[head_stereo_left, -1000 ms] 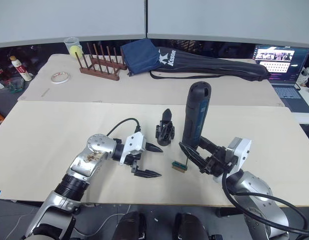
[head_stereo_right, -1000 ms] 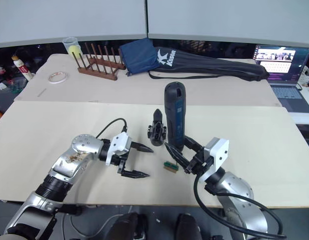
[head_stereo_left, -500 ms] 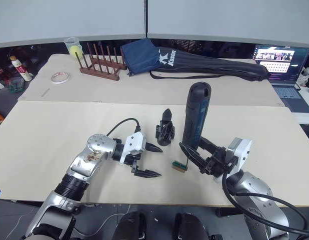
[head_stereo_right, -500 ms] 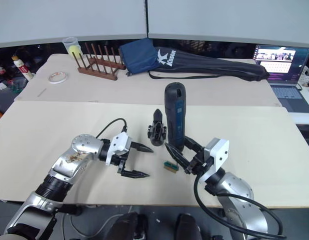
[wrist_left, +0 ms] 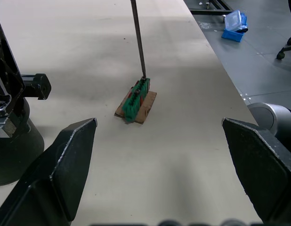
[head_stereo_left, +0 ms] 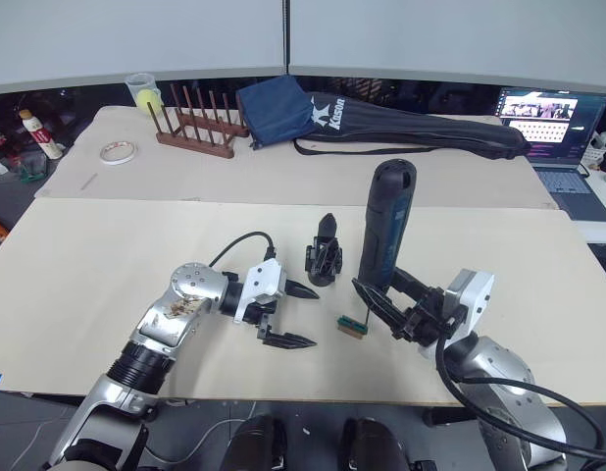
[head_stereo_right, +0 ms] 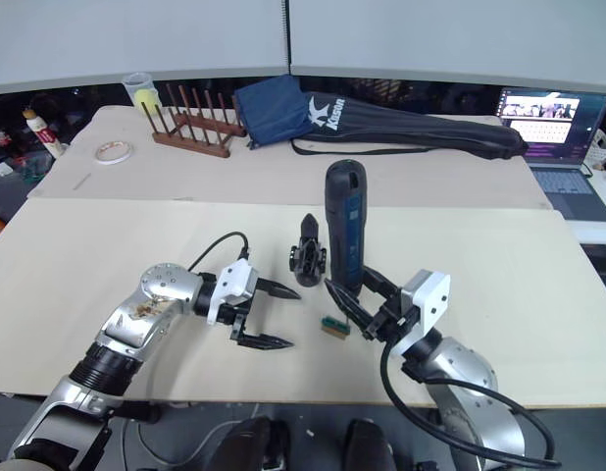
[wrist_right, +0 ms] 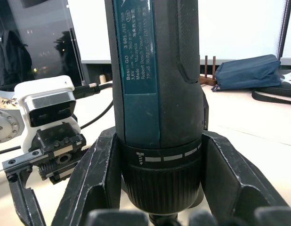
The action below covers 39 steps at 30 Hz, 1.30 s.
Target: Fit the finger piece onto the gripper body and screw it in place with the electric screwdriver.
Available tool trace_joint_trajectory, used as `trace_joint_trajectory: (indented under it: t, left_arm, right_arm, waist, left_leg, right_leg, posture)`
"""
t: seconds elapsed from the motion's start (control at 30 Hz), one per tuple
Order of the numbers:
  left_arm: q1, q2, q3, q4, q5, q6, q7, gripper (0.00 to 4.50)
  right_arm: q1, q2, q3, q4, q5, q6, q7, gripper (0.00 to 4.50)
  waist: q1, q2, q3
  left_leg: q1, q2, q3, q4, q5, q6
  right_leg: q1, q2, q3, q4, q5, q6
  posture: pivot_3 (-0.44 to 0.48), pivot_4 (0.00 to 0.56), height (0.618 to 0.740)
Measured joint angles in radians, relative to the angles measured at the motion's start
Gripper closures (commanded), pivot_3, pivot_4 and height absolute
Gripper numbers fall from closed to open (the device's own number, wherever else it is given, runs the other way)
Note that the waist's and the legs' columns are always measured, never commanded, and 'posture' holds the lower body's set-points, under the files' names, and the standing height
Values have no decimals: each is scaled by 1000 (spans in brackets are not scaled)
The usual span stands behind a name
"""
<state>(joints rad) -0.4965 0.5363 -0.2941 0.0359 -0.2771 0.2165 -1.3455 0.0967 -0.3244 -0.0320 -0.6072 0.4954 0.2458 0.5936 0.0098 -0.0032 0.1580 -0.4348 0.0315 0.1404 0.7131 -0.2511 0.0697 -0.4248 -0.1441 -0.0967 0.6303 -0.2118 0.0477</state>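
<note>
My right gripper [head_stereo_left: 386, 294] is shut on the electric screwdriver [head_stereo_left: 381, 231], a dark blue-black cylinder [wrist_right: 155, 94] held upright. Its thin metal bit [wrist_left: 138, 42] points down onto a small green block [wrist_left: 136, 96] lying on the table. Just left of the screwdriver stands the gripper body [head_stereo_left: 323, 263], a black block with one pointed finger sticking up. My left gripper [head_stereo_left: 315, 317] is open and empty low over the table, in front of the gripper body and left of the green block [head_stereo_left: 352, 326]. The finger piece is the pointed finger on the gripper body.
At the back of the table are a wooden rack [head_stereo_left: 195, 128], a tape roll [head_stereo_left: 118, 151], a cup [head_stereo_left: 143, 90], a blue pouch [head_stereo_left: 278, 110] and a long black bag [head_stereo_left: 421, 132]. A laptop [head_stereo_left: 558, 137] sits at the far right.
The top of the screwdriver has leaned very slightly to the right. The left gripper has stayed where it was.
</note>
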Motion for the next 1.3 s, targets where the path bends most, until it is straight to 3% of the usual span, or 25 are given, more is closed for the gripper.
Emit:
trace_joint_trajectory:
  t: [0.6,0.9,1.3]
  left_arm:
    - [-12,0,0,23,0,-23,0,0]
    - [-7,25,9,26,-4,-12,-12,0]
    - [-4,22,100,47,-42,48,65,0]
  right_arm:
    - [-3,-2,-3,3,3,2,-6,2547]
    - [-51,-49,-30,-83,77,53,-56,2547]
    - [-297,-227,-158,-108,375,255,-128,2549]
  waist:
    - [0,0,0]
    - [0,0,0]
    - [0,0,0]
  left_leg:
    - [0,0,0,0,0,0]
    - [0,0,0,0,0,0]
    - [0,0,0,0,0,0]
  right_leg:
    - [0,0,0,0,0,0]
    - [0,0,0,0,0,0]
    - [0,0,0,0,0,0]
  posture:
    - [0,150,730]
    - [0,150,730]
    - [0,150,730]
